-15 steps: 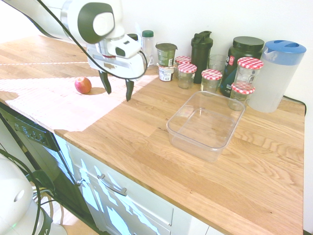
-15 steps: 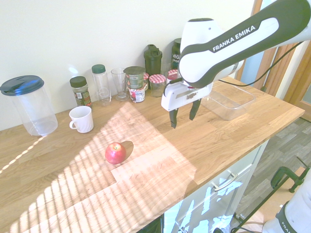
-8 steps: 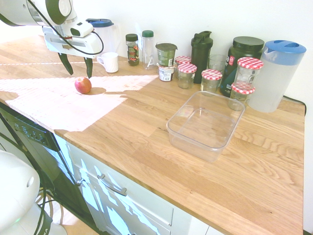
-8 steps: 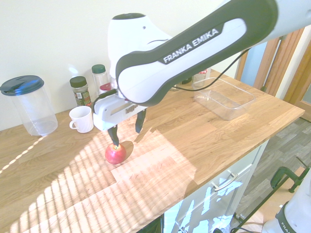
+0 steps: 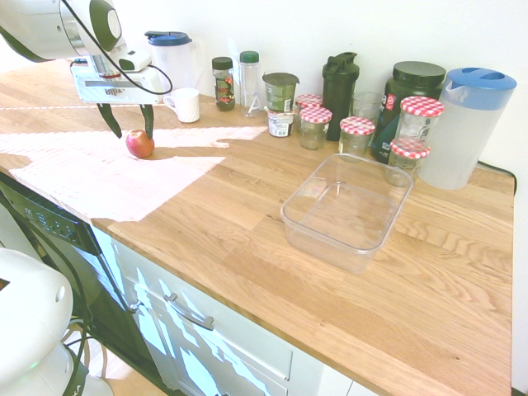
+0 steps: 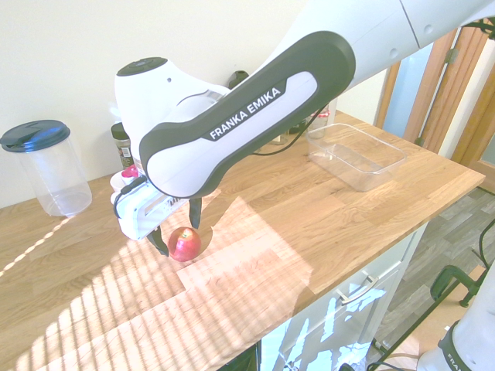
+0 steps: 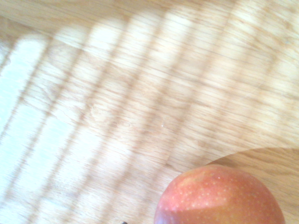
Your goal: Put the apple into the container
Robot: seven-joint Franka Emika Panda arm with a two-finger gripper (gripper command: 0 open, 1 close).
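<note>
The small red apple (image 5: pixel 139 143) rests on the wooden counter at its left end, also seen as apple (image 6: pixel 184 243) and filling the lower right of the wrist view as apple (image 7: pixel 219 196). My gripper (image 5: pixel 131 124) is open, its two dark fingers lowered on either side of the apple's top, gripper (image 6: pixel 178 232) straddling it without closing. The clear rectangular container (image 5: pixel 346 209) stands empty far to the right, container (image 6: pixel 356 155) near the counter's other end.
Along the back wall stand a white mug (image 5: pixel 183 105), spice bottles, red-checked-lid jars (image 5: pixel 357 135), dark shakers and two blue-lidded pitchers (image 5: pixel 467 124). The counter's front edge (image 5: pixel 206 276) runs above white drawers.
The arm swung from mid-counter leftward to the apple, then lowered. The open fingers now bracket the apple. The apple has not moved.
</note>
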